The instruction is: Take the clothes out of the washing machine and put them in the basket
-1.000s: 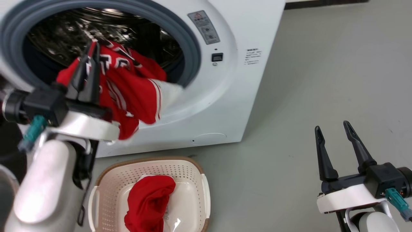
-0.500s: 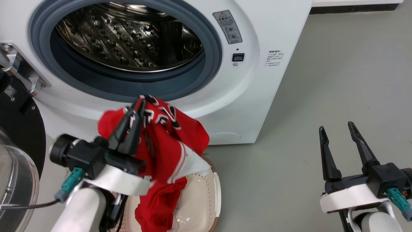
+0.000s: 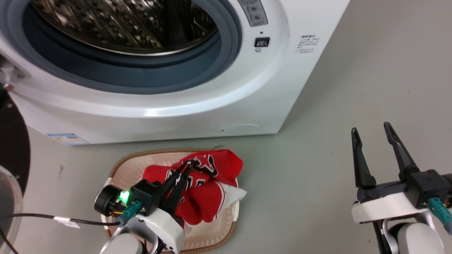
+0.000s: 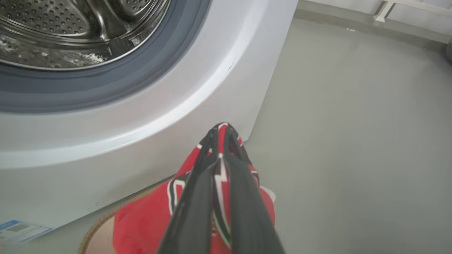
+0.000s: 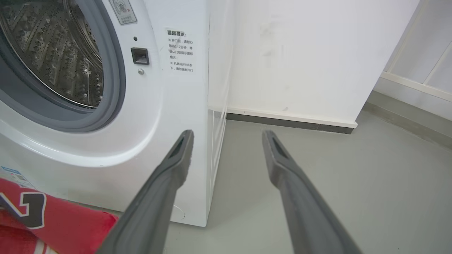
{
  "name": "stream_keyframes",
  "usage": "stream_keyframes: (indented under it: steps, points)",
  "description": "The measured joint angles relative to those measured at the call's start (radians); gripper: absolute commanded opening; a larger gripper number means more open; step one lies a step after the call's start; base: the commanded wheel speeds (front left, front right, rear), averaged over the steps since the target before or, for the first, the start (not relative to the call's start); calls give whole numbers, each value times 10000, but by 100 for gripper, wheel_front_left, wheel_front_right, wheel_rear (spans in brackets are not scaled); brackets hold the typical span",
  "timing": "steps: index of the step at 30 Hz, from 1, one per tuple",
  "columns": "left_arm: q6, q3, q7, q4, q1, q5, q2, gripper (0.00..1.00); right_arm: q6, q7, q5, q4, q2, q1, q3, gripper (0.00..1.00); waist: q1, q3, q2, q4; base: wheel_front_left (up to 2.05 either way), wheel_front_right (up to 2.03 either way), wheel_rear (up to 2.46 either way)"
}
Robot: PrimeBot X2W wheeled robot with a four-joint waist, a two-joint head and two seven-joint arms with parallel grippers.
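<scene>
My left end effector (image 3: pixel 186 166) was nearly closed, its two dark fingers pinching a fold of the red jersey (image 3: pixel 226 164) just at the black-and-white lettering. In the left wrist view the fingertips (image 4: pixel 211 135) met on the cloth with a strip of red cloth and white-and-black lettering showing between them. The jersey hung above the basket (image 3: pixel 122 164), which stood on the floor (image 3: pixel 317 176) just in front of the washing machine (image 3: pixel 212 106), below its round opening. One part of the jersey hid part of the basket's edge nearest the machine, and a white-trimmed fold hid part of the right edge. More red cloth showed at the left of the hanging cloth; I could not tell whether it belonged to the jersey or to another garment. The steel drum (image 3: pixel 123 24) showed inside the grey gasket (image 3: pixel 141 77), and I saw no cloth in the part of it in view. The dark-rimmed door (image 3: pixel 10 141) stood open at the far left.

My right end effector (image 3: pixel 370 127) was spread wide and gripped nothing, hanging above the bare floor well apart from the basket, off the machine's right front corner.
</scene>
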Motion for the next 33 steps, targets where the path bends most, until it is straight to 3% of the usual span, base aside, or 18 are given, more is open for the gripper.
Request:
stream_keyframes:
  steps: [8,20,33]
  points:
    - [-165,-336,-163,2274,-967,113,-100,0,0,0,-50,-121,-2,-388,-61,100,0,1099,0,-231,0,0,0]
    - [-372,-1039,-637,6274,-3735,278,-364,0,0,0,-38,-472,-2,-961,-96,100,1,3136,0,-653,0,0,0]
    - [-391,-1298,-874,9273,-5430,134,-798,0,0,0,286,-694,0,-1339,188,100,2,4792,-1,-1230,0,0,0]
